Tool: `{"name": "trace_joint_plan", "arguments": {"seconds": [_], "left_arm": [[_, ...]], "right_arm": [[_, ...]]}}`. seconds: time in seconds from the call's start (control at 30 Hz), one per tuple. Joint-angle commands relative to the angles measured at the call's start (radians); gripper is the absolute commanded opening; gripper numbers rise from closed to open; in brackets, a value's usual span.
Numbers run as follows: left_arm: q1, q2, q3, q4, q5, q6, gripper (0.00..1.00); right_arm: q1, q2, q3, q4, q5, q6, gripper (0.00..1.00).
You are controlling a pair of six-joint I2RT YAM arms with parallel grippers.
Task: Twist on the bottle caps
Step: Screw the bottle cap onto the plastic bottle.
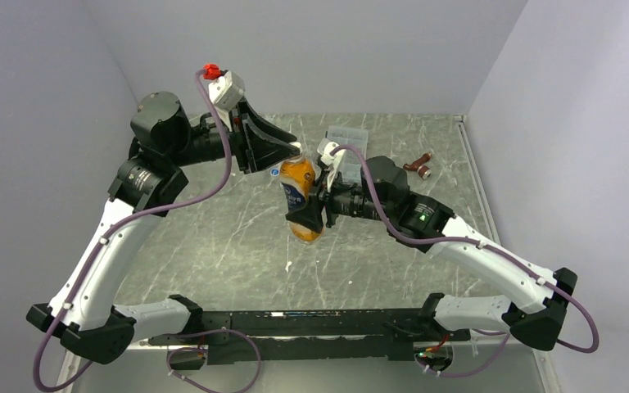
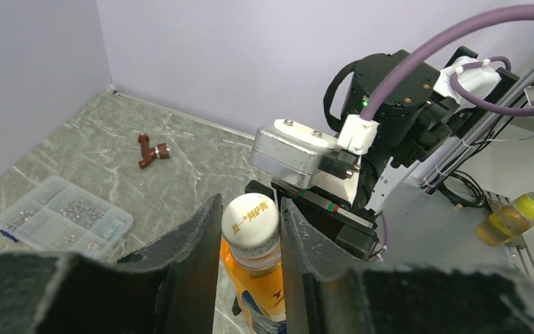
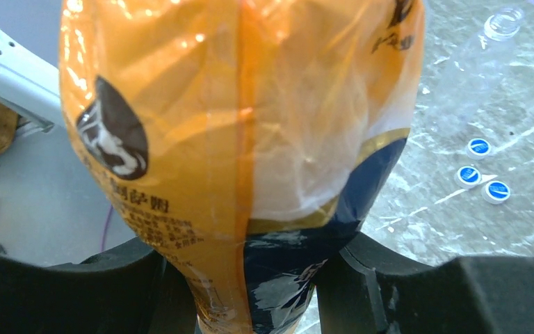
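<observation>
- orange bottle (image 1: 299,196) is up off the marble worktop (image 1: 213,246), dead centre of the top view
- right claw (image 3: 254,271) pinching its body at the dark blue band
- left claw (image 2: 250,209) clamped on its pale cap (image 2: 250,224)
- three loose blue caps (image 3: 479,147) lie on the worktop, right edge of the right wrist view

Bright, even light — glare and close-up blur on the bottle (image 3: 250,139)
</observation>
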Motion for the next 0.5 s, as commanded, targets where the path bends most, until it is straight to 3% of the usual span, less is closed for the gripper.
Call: {"name": "trace_joint_plan", "arguments": {"seconds": [0.0,0.47], "left_arm": [[-0.005,-0.011,-0.023,0.005,0.053,0.022,0.19],[-0.003,0.022,0.029,-0.06,0.096,0.033,0.16]], "right_arm": [[-0.044,0.0,0.071,0.152,-0.113,0.06,0.15],[-0.079,-0.008,0.066,0.21,-0.217,0.064,0.14]]}}
